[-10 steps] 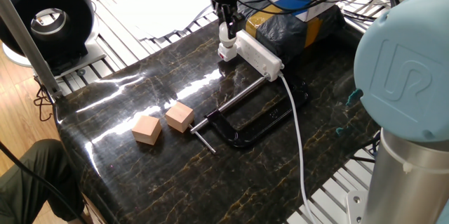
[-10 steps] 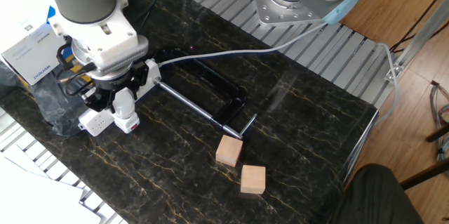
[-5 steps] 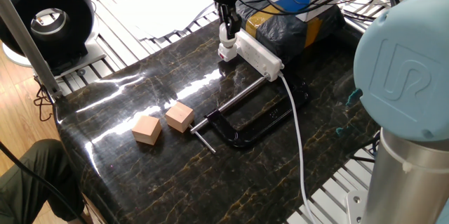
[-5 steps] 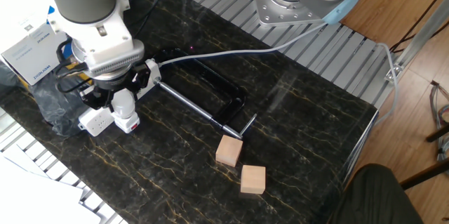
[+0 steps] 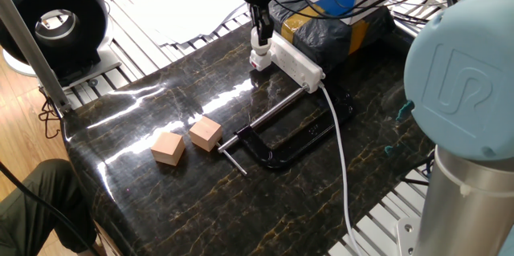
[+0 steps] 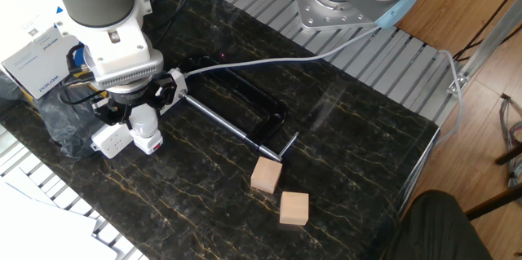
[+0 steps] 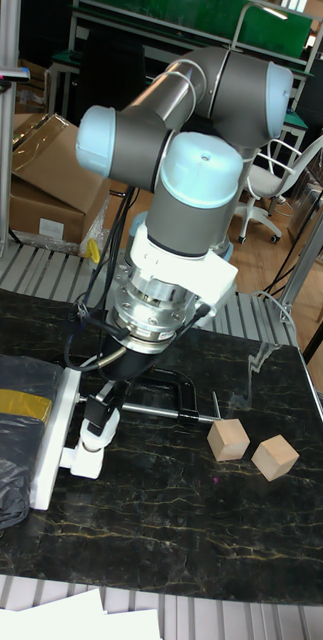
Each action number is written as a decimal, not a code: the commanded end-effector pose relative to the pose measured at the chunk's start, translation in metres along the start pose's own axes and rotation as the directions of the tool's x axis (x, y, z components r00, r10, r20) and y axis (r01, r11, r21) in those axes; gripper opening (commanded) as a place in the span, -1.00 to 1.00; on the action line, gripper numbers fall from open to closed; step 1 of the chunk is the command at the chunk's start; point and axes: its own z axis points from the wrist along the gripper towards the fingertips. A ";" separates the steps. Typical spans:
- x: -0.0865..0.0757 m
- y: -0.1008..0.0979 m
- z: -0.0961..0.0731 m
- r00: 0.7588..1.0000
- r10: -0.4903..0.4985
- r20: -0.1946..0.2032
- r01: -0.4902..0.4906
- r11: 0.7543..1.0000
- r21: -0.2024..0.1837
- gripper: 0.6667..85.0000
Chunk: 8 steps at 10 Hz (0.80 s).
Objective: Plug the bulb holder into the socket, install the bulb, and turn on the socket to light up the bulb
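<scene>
The socket is a long white strip lying at the back of the dark marble table. The white bulb holder, with a red mark low on its side, stands against the strip's far left end. The unlit white bulb sits upright on top of the holder. My gripper comes straight down and is shut on the bulb. In the other fixed view the gripper holds the bulb above the holder. The tall view shows the bulb and the holder beside the socket.
A black C-clamp lies mid-table with the socket's white cable running over it. Two tan wooden cubes sit left of the clamp. A black bag with yellow tape lies behind the strip. The robot's arm fills the right.
My wrist has turned a little about its own axis over the bulb. The bulb, the holder and the socket stay where they were.
</scene>
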 end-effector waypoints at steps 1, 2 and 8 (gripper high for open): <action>-0.003 -0.001 0.003 0.998 0.057 0.025 -0.057 0.998 -0.014 -0.99; -0.002 -0.004 0.003 0.997 0.069 0.022 -0.069 0.998 -0.008 -0.99; 0.001 -0.005 -0.004 0.982 0.191 -0.004 -0.191 0.982 -0.010 -0.99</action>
